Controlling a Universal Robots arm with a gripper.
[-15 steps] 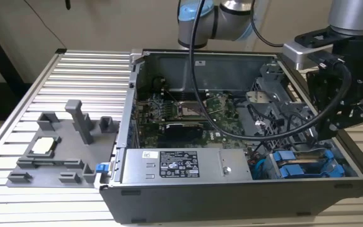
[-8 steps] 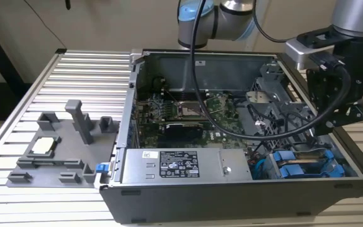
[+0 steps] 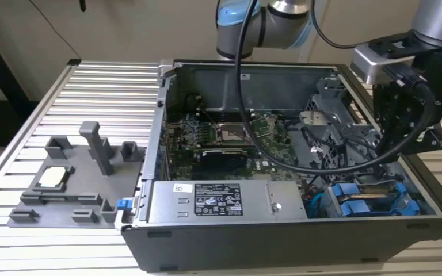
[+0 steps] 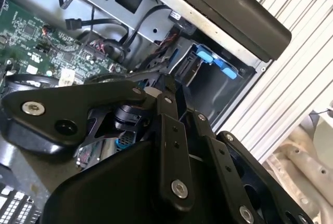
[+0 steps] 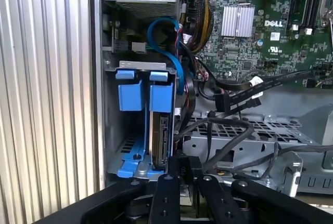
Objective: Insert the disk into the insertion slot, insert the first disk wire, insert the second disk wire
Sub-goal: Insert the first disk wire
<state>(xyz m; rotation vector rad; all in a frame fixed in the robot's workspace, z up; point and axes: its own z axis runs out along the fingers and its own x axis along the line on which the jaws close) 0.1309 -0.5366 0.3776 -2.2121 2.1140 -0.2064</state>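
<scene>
gripper (image 5: 182, 166): jaws stood narrow, grasp unclear | disk (image 5: 160, 133): sat on edge inside insertion slot (image 3: 374, 201), near corner of computer case (image 3: 282, 247), the exterior view's right | relation: disk lay just beyond gripper's tip, long axis running away, in line

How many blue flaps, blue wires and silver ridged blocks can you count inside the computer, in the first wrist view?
Blue flaps: 2
Blue wire: 1
Silver ridged block: 1
Total: 4
</scene>
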